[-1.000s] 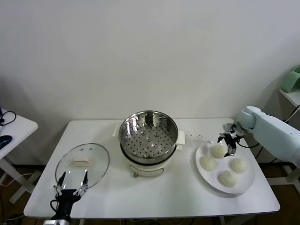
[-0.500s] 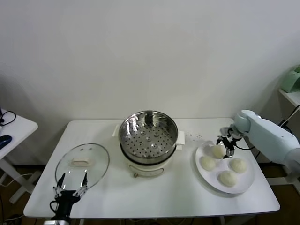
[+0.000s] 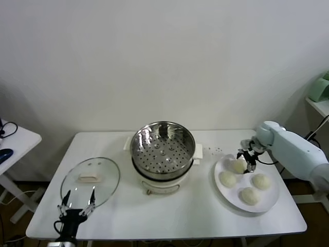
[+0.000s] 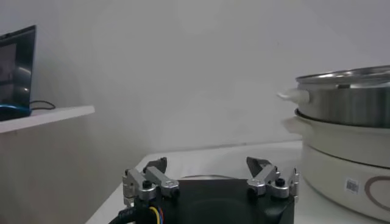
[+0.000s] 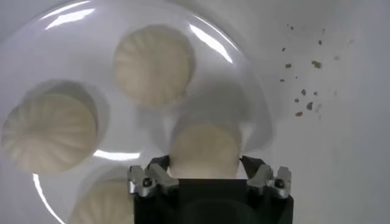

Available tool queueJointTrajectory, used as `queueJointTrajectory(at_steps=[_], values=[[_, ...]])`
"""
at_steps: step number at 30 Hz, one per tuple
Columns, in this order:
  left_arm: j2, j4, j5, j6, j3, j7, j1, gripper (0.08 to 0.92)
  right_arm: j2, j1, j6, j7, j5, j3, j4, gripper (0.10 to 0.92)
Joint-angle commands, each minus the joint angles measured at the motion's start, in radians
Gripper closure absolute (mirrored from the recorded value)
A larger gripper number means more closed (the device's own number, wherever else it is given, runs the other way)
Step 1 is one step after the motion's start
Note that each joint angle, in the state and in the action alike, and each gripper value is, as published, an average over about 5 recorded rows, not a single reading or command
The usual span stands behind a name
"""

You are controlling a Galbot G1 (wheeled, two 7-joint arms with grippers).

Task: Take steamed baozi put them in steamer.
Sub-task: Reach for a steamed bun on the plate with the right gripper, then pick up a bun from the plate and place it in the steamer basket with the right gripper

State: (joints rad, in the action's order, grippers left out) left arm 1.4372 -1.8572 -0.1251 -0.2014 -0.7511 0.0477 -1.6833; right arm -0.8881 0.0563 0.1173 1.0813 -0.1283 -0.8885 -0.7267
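Four off-white baozi lie on a white plate (image 3: 271, 205) at the table's right. My right gripper (image 3: 247, 157) is low over the far-left baozi (image 3: 238, 165). In the right wrist view that baozi (image 5: 204, 149) sits between the open fingers of my right gripper (image 5: 206, 163), one finger on each side and close to it. The other baozi (image 3: 227, 179), (image 3: 260, 180), (image 3: 250, 195) lie free. The shiny steamer (image 3: 162, 149) stands at mid-table with its perforated tray bare. My left gripper (image 3: 77, 203) is parked open and empty at the front left.
A flat glass lid (image 3: 90, 178) lies left of the steamer, just behind my left gripper. The left wrist view shows my left gripper (image 4: 207, 163) and the steamer's side (image 4: 347, 103). Crumbs (image 5: 301, 97) dot the table beside the plate. A side table (image 3: 13, 144) stands far left.
My right arm has drawn in a little and the right gripper has settled lower around the far-left baozi. The left arm has not moved.
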Motion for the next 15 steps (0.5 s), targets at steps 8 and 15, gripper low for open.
queueJointTrajectory(at_steps=[8,15], values=[[0.0,0.0,0.0,-0.002,-0.001,-0.001,0.001,0.177,-0.001,-0.003,0.002,0.001,-0.004,0.012,-0.003,0.329],[-0.007,-0.001,0.0,-0.004,-0.003,-0.001,0.0,0.177,0.03,0.069,0.035,0.011,-0.004,-0.019,-0.097,0.329]])
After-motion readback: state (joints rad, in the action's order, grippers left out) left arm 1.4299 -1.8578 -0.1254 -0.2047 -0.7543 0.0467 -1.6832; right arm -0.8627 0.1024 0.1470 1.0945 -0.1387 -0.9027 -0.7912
